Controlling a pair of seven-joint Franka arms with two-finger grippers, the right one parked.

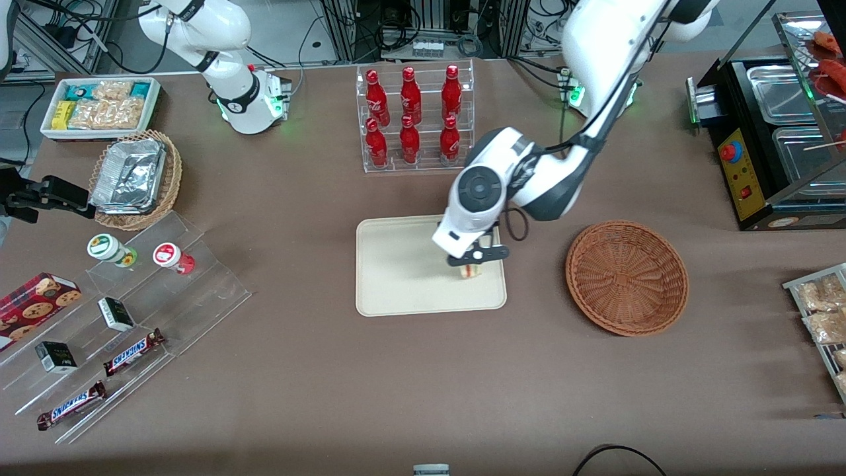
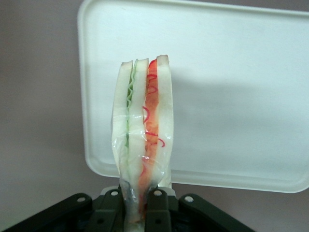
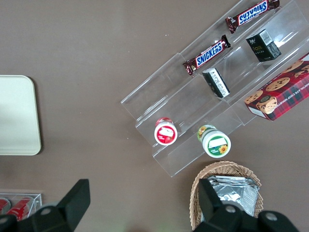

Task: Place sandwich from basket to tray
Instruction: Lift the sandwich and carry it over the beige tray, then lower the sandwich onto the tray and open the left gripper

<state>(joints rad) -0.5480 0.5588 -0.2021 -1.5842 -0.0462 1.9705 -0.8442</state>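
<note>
Since the wrist view sits closest, we start there: the gripper (image 2: 138,205) is clamped on the sandwich (image 2: 142,130), its black fingers (image 2: 158,212) pinching the wedge at its base. We see the sandwich edge-on and upright: three pale bread slices wrapped in clear film, a thin green leafy stripe between two of them, and a wider red-orange stripe with red curls between the other two. It stands out over a corner region of the tray (image 2: 231,96), which is plain cream with a low rounded rim.

From the front view, we find the gripper (image 1: 473,259) over the tray (image 1: 403,271), at the tray's edge toward the working arm's end of the table, with the sandwich (image 1: 470,270) showing just under it as a small pale block with a red stripe. Whether the sandwich touches the tray surface or hangs just above it, we cannot tell. The basket (image 1: 626,277), reddish-brown woven wicker, sits beside the tray toward the working arm's end, apart from it, with nothing in it. Farther from the front camera stands a clear rack of red bottles (image 1: 414,119).
</note>
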